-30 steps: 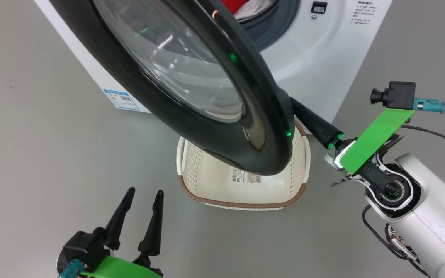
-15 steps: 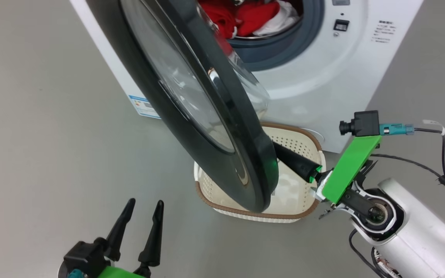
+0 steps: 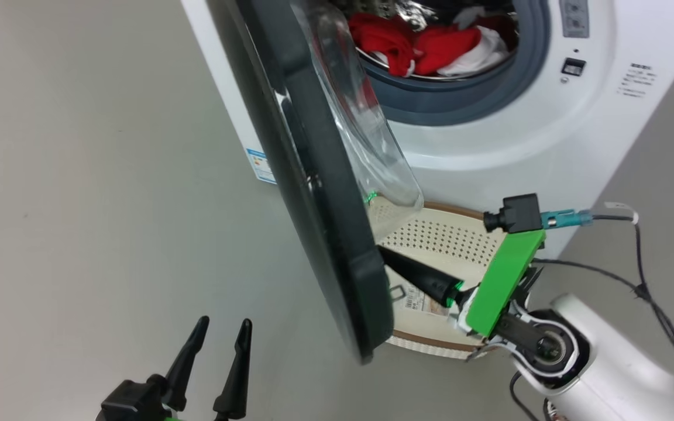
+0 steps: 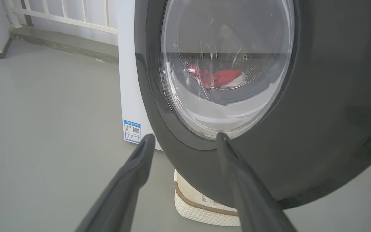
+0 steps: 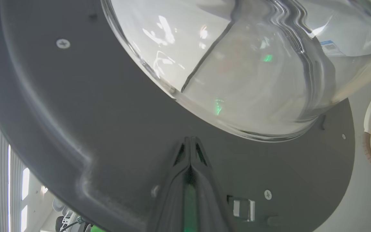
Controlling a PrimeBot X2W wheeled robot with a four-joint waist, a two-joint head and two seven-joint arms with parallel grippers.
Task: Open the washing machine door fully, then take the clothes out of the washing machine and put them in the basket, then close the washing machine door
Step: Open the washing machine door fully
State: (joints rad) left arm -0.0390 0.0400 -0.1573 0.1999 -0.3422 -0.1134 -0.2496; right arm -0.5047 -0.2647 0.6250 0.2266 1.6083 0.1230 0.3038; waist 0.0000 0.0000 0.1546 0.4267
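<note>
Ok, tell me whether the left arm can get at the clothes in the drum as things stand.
Probably not: the washing machine door stands between the open left gripper and the clothes, which the left wrist view sees through its glass.

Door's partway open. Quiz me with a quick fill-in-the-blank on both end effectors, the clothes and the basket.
The right end effector, at the inner side of the door, is ____.
The left end effector is ____, holding nothing.
The clothes are ____ and white.
The rim of the basket is ____.
Missing words: shut; open; red; brown.
</note>
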